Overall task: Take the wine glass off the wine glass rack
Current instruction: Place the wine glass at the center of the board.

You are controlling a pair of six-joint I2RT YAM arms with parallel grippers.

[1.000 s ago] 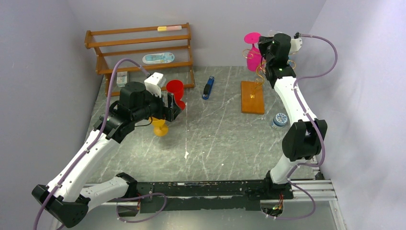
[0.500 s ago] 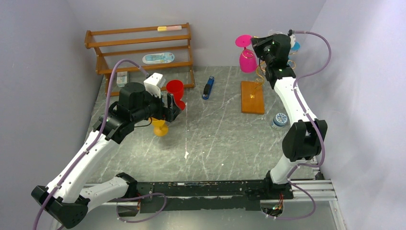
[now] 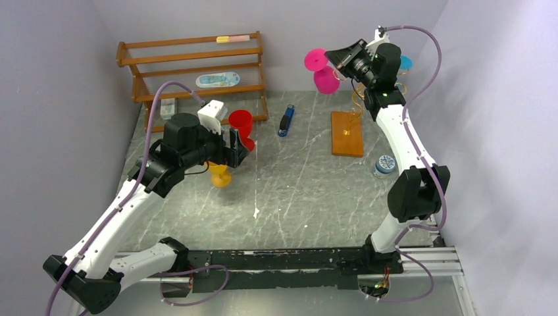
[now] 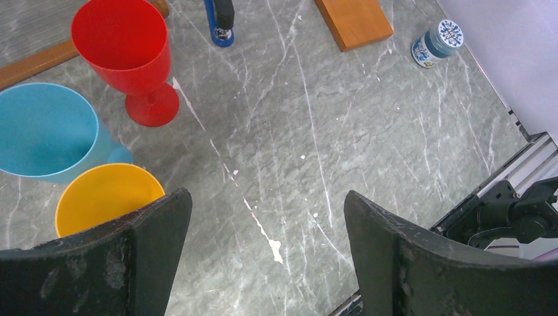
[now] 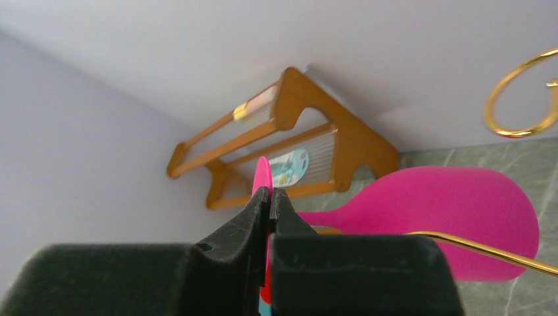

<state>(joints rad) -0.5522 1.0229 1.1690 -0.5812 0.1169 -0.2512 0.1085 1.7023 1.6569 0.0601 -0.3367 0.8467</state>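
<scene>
My right gripper [image 3: 339,58] is shut on the foot disc of a pink wine glass [image 3: 324,71] and holds it tilted on its side, high in the air, left of the gold wire rack [image 3: 358,99] on its orange-brown wooden base [image 3: 347,133]. In the right wrist view the jaws [image 5: 270,194] pinch the thin pink foot [image 5: 262,174]; the bowl [image 5: 454,210] lies to the right, with gold wire [image 5: 520,99] beside it. A blue glass [image 3: 406,62] shows behind the right wrist at the rack. My left gripper [image 3: 233,146] is open and empty above the table [image 4: 266,217].
Red [image 4: 122,49], blue [image 4: 43,128] and yellow [image 4: 105,201] glasses stand upright below my left gripper. A brown slatted shelf [image 3: 191,72] stands at the back left. A blue stapler [image 3: 286,120] and a small jar [image 3: 383,164] lie near the rack's base.
My right gripper has carried the pink glass up and to the left, away from the gold wire arms, and tipped it sideways. The left arm has not moved.
</scene>
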